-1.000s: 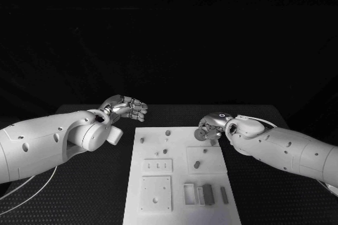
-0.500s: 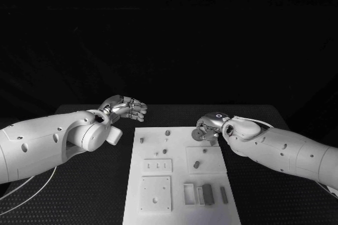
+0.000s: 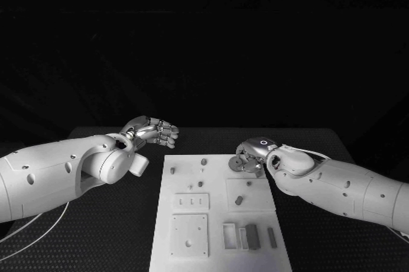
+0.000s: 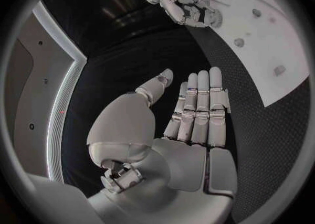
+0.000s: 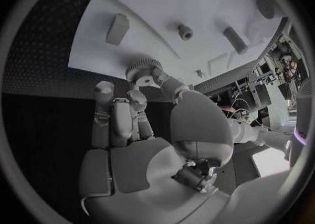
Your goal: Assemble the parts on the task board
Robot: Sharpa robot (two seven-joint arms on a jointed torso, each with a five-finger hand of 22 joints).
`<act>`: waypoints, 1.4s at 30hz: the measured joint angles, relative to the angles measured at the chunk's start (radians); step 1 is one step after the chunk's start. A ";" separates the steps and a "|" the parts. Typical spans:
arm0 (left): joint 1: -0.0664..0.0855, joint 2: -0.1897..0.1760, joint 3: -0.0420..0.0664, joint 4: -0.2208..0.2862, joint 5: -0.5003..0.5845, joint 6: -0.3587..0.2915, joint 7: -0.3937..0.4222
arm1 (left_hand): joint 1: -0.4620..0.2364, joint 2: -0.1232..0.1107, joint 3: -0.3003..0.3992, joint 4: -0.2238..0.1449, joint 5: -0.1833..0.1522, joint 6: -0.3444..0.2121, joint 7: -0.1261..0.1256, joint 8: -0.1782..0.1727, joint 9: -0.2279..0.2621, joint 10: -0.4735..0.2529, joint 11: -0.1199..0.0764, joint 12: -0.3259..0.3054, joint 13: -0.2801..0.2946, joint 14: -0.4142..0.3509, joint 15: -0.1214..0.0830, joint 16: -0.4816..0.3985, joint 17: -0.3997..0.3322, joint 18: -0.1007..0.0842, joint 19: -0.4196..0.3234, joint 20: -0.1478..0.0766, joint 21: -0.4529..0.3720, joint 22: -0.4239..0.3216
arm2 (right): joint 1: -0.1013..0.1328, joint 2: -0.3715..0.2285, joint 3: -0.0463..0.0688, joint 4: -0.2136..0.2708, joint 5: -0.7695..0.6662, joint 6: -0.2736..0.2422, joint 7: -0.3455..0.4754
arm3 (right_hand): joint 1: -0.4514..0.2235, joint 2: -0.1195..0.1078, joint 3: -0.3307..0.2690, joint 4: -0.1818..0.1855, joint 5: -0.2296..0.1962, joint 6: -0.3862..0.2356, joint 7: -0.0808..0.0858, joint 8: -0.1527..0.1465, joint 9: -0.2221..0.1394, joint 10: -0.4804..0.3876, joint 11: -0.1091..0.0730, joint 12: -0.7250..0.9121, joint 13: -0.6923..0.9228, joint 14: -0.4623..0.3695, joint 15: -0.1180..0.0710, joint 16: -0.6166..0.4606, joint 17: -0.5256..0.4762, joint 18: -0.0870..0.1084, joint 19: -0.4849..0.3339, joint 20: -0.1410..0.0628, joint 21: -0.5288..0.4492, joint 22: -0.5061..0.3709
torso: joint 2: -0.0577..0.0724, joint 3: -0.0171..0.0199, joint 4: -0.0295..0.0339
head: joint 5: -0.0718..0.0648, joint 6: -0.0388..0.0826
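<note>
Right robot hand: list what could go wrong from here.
1. The right robot hand pinches a small ridged round part only at its fingertips, over the far right part of the task board; a slip could drop it onto the board.
2. Several pegs stand on the board close by; lowering off target could knock one.
3. The left robot hand hovers open beyond the board's far left corner, too far to catch or steady anything.

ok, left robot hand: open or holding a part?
Open. The left robot hand shows a bare palm with straight fingers, hovering over the black table beside the task board.
</note>
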 measured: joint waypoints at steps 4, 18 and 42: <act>0.000 -0.001 0.000 0.000 0.000 0.000 0.000 | 0.000 0.000 0.000 0.000 0.000 0.000 0.000 0.000 0.000 0.000 0.000 0.000 0.000 0.000 0.000 0.000 0.000 -0.001 0.000 0.000 0.000 0.000 | 0.005 -0.001 0.006 0.041 -0.011 -0.018 -0.032 | -0.005 -0.005 0.003 0.003 0.000 0.005 -0.004 0.000 0.000 0.005 -0.002 0.000 0.000 0.007 0.000 0.000 0.000 0.000 0.004 -0.001 0.000 0.000 | 0.000 -0.0003 0.0001 | 0.002 0.001; 0.000 -0.005 0.000 0.004 0.000 0.000 0.000 | 0.000 0.000 0.000 0.000 0.000 0.000 0.000 0.000 0.000 0.000 0.000 0.000 0.001 0.000 0.000 0.000 0.002 0.003 0.000 0.000 0.000 0.001 | 0.006 0.050 0.020 0.128 -0.083 -0.058 -0.102 | -0.006 -0.015 0.008 0.020 0.000 0.013 -0.006 0.005 0.000 0.009 -0.005 -0.004 -0.005 0.013 -0.003 0.000 0.002 0.000 0.013 -0.005 0.000 0.000 | 0.000 0.0003 0.0004 | 0.008 0.005; 0.000 0.007 0.001 0.001 0.000 0.000 -0.001 | 0.000 0.000 0.000 0.000 0.000 0.000 0.000 0.000 0.000 0.000 0.000 -0.004 0.001 0.000 0.000 -0.004 0.004 0.007 0.000 0.000 0.000 0.002 | -0.020 0.201 -0.023 0.014 -0.147 -0.050 -0.106 | -0.006 -0.026 0.012 0.023 0.002 0.015 -0.007 0.005 0.001 0.016 -0.005 -0.011 -0.011 0.014 -0.003 0.000 -0.007 0.000 0.014 -0.004 0.000 0.000 | 0.001 0.0011 0.0035 | 0.011 0.004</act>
